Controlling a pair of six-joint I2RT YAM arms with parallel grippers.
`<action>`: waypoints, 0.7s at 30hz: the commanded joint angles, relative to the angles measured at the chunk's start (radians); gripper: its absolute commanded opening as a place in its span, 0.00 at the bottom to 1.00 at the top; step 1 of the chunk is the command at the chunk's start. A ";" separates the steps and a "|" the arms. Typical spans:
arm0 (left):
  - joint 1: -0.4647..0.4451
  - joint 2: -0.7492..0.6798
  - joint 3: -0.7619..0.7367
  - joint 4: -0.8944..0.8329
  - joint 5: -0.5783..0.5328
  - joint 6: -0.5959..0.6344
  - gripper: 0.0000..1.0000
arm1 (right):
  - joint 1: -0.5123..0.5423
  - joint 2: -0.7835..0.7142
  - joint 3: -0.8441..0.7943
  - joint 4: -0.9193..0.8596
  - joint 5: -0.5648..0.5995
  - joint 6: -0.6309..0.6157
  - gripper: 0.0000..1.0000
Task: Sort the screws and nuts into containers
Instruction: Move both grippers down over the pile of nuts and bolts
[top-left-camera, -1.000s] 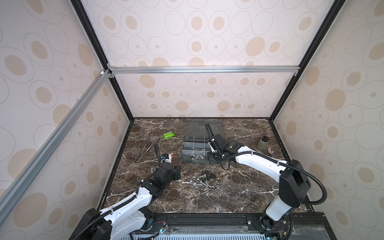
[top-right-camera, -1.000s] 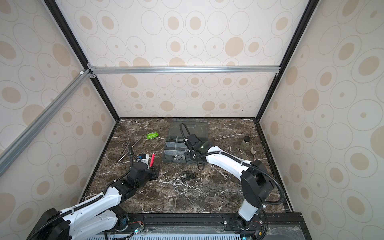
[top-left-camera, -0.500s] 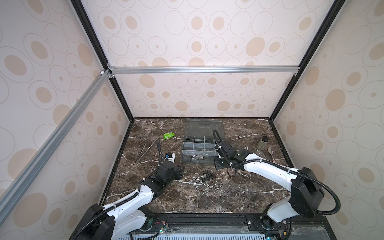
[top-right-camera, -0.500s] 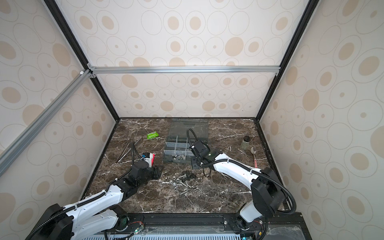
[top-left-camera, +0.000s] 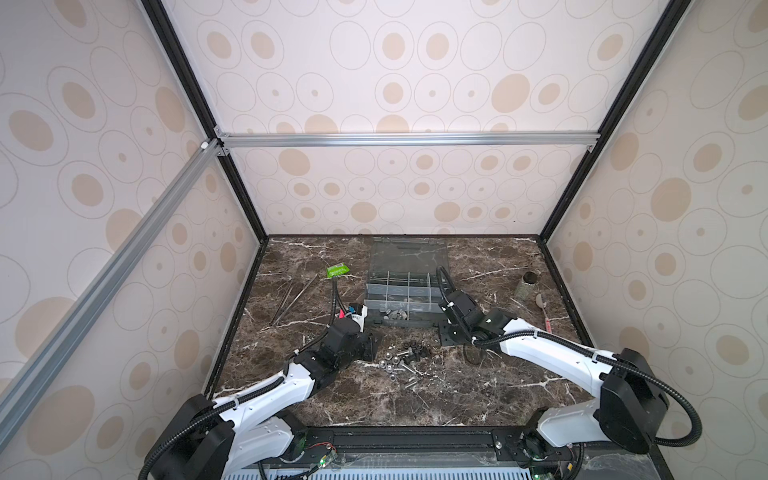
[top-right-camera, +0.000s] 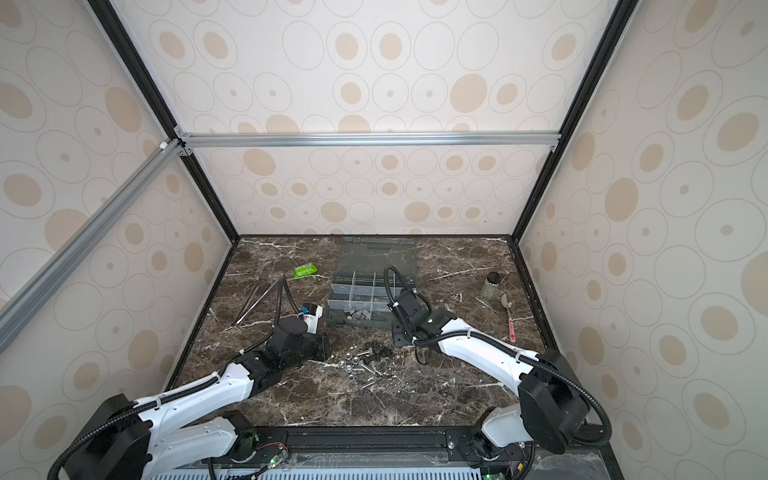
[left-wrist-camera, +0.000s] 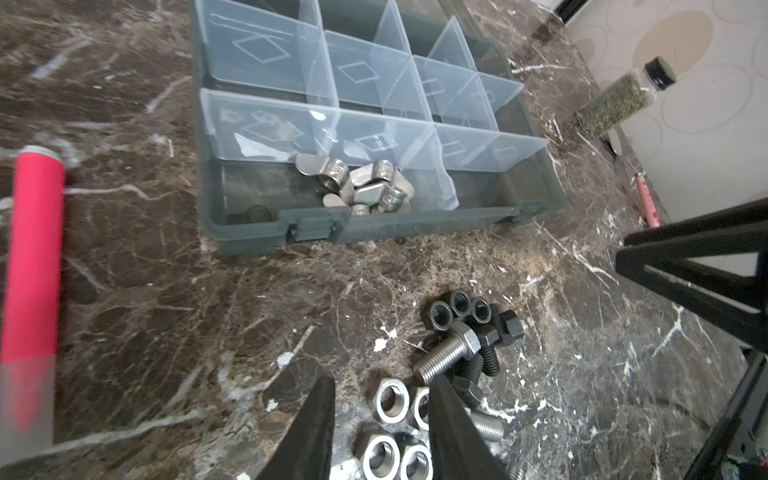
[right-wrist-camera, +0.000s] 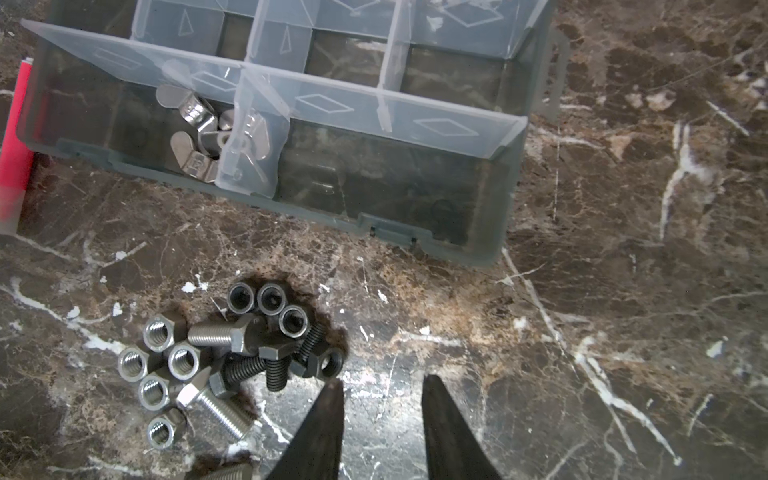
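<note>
Perhaps five silver nuts (left-wrist-camera: 357, 185) in one front container (left-wrist-camera: 253, 187) of the box (left-wrist-camera: 415, 232); both jaws apart.

a robotics lab test cell, not a home or a shop. a small booth is boxed in by flat wall panels (top-left-camera: 395, 83) printed with beige ovals, held in a frame of black posts (top-left-camera: 240, 195) and bare aluminium bars (top-left-camera: 407, 139). its floor is a tabletop (top-left-camera: 415, 399) with a dark brown marble look. two white and black robot arms, the left arm (top-left-camera: 266, 390) and the right arm (top-left-camera: 548, 355), stand on a black rail (top-left-camera: 415, 438) along the near edge, with corrugated cable (top-left-camera: 498, 338) and an exposed circuit board (top-left-camera: 322, 457) showing. staged props lie on the tabletop: a plastic compartment box (top-left-camera: 405, 291) and a small heap of screws and nuts (top-left-camera: 401, 361).
</note>
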 joint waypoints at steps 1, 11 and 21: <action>-0.030 0.034 0.042 -0.017 0.015 0.026 0.36 | -0.009 -0.041 -0.036 -0.010 0.033 0.035 0.35; -0.064 0.127 0.101 -0.064 -0.007 0.056 0.35 | -0.009 -0.125 -0.130 -0.011 0.058 0.088 0.35; -0.103 0.259 0.183 -0.163 -0.049 0.088 0.38 | -0.008 -0.140 -0.144 -0.017 0.063 0.096 0.35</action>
